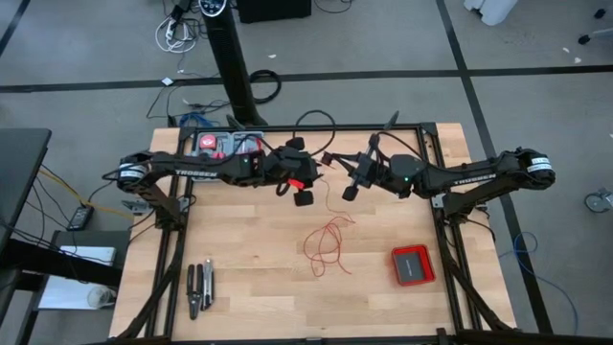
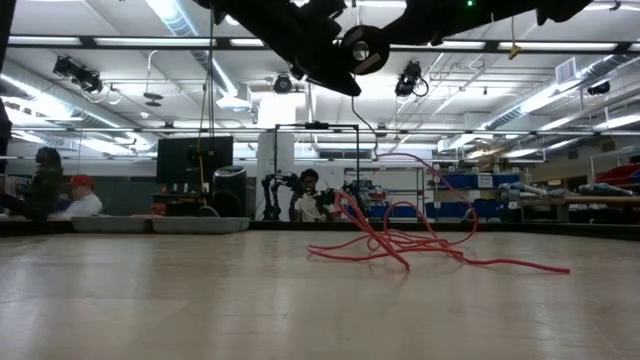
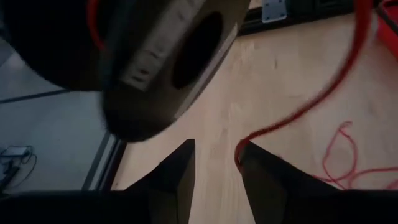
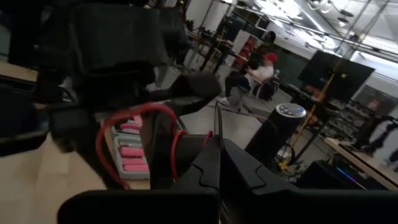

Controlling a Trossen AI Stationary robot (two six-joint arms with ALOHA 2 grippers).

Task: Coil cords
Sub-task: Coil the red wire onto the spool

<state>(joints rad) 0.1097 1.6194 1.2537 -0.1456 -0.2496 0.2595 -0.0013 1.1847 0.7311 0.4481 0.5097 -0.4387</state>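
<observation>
The cord is a thin red wire. Its loose loops (image 1: 328,244) lie on the wooden table near the middle, and in the low view they show as a tangle (image 2: 400,240). One strand rises from them toward the two grippers, which meet above the table's far middle. My left gripper (image 1: 305,189) is open, and the strand (image 3: 292,112) runs down to one of its fingers. My right gripper (image 1: 352,182) faces it, shut. In the right wrist view, red cord (image 4: 140,112) loops around the left gripper's head. My left gripper does not pinch the cord. The strand passes close to the inner edge of one finger (image 3: 244,163), inside the open gap. Whether it rests on that finger I cannot tell. My right gripper has its two fingers closed together, roughly level, pointing at the left gripper. The red cord reaches their tips (image 4: 208,134). The pinch itself is too small to see.
A flat red box (image 1: 413,264) lies near the right front of the table. Hand tools (image 1: 199,287) lie at the left front. A tray with pink and red parts (image 1: 228,146) sits at the far left edge. A black frame (image 1: 436,144) borders the table. People sit in the room beyond.
</observation>
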